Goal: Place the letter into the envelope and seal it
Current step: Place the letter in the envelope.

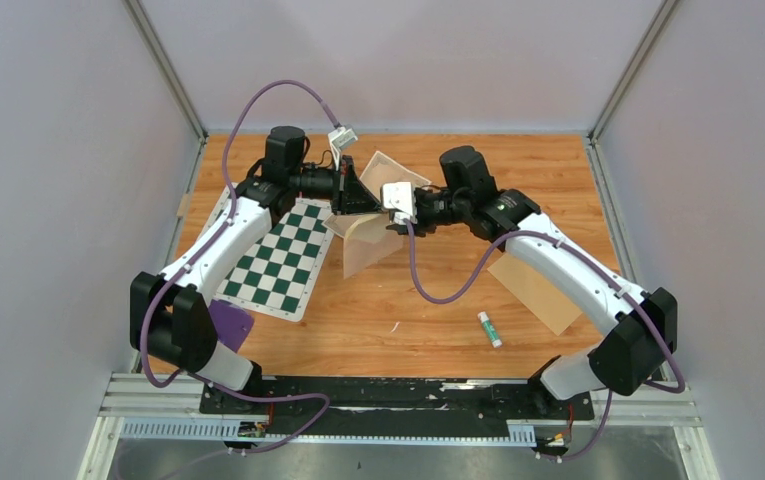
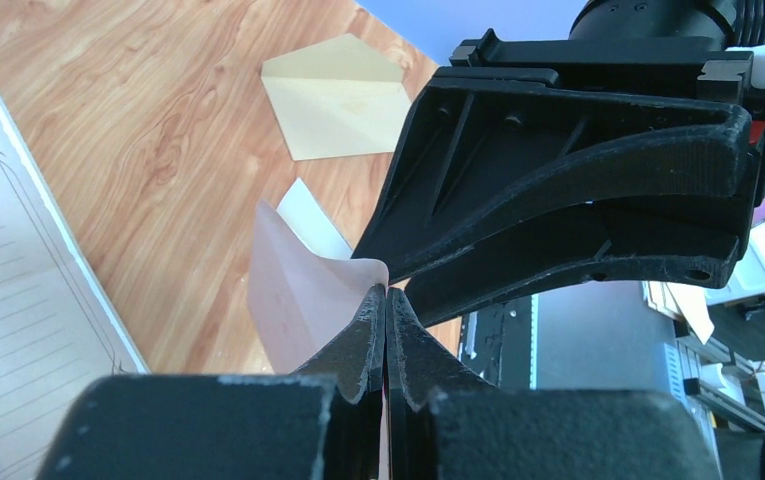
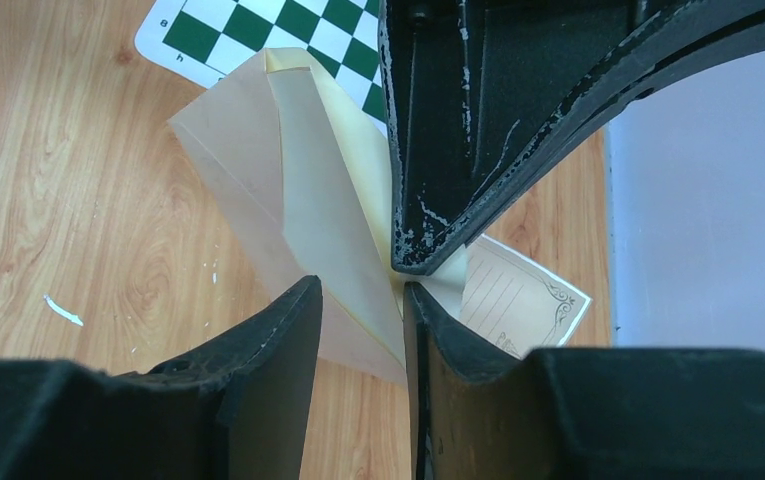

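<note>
The envelope (image 1: 371,243), a pale cream folded sheet, hangs lifted over the middle of the table. My left gripper (image 2: 386,290) is shut on its upper edge, which looks thin and pinkish (image 2: 293,295) there. My right gripper (image 3: 360,290) faces it from the right. Its jaws stand open with a clear gap, and the envelope's lower edge (image 3: 298,200) runs between them, close to the right finger. The left fingertip (image 3: 426,250) sits just above that gap. The letter (image 3: 523,300), lined cream paper with an ornate border, lies flat on the wood behind and beneath the envelope (image 2: 18,300).
A green-and-white chessboard mat (image 1: 283,262) lies at the left. A tan envelope-like piece with a pointed flap (image 2: 343,95) lies at the right, partly under the right arm (image 1: 538,290). A glue stick (image 1: 489,328) lies near the front. A small white slip (image 2: 313,215) lies on the wood.
</note>
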Controlling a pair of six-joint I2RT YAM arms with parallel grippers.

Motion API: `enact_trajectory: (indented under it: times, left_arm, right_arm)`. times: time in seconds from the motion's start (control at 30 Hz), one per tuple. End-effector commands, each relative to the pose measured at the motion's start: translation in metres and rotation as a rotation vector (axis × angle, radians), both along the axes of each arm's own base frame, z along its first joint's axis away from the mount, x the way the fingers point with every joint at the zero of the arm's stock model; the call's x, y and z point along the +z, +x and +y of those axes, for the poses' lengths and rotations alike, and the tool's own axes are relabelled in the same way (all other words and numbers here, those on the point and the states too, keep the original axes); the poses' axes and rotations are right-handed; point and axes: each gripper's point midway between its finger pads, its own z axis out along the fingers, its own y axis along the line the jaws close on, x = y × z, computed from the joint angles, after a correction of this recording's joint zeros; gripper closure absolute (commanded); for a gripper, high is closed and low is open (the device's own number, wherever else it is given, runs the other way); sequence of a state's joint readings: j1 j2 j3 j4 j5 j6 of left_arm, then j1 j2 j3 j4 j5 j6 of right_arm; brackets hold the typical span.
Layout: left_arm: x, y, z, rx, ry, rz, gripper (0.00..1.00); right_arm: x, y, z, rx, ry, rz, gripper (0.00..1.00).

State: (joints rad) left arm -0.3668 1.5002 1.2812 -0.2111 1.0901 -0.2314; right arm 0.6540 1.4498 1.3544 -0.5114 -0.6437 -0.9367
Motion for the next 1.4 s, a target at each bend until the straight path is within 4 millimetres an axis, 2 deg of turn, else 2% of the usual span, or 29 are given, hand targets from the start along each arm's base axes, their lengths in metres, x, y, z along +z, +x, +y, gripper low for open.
enact_trajectory:
  times: [0.0,0.2,0.4,0.53,0.83,1.03,1.23,1.37]
  left_arm:
    - [0.015,0.000,-0.004,-0.025,-0.038,-0.037,1.00]
    - [0.011,0.003,-0.003,-0.002,-0.025,-0.027,1.00]
    - [0.006,0.005,-0.003,0.002,-0.012,-0.026,1.00]
    - [0.006,0.006,-0.004,-0.001,-0.012,-0.030,1.00]
    - [0.008,0.002,-0.005,-0.020,-0.017,-0.039,1.00]
    - [0.005,-0.001,-0.007,-0.029,-0.014,-0.031,1.00]
    - [-0.006,0.003,-0.005,0.004,0.019,-0.017,1.00]
    - [-0.012,0.008,-0.002,0.038,0.045,-0.024,1.00]
  right_arm:
    - [0.004,-0.008,0.007,0.049,0.011,-0.035,0.64]
    - [0.006,-0.010,0.008,0.071,0.007,-0.062,0.73]
    - [0.008,-0.013,0.009,0.112,-0.002,-0.108,0.93]
    - [0.006,-0.013,0.011,0.139,-0.024,-0.129,1.00]
    - [-0.010,-0.006,0.013,0.163,-0.127,-0.078,1.00]
    - [-0.017,0.004,0.022,0.121,-0.176,-0.059,1.00]
    - [-0.001,0.018,0.025,0.031,-0.174,-0.088,1.00]
    - [0.012,0.016,0.024,0.015,-0.162,-0.116,1.00]
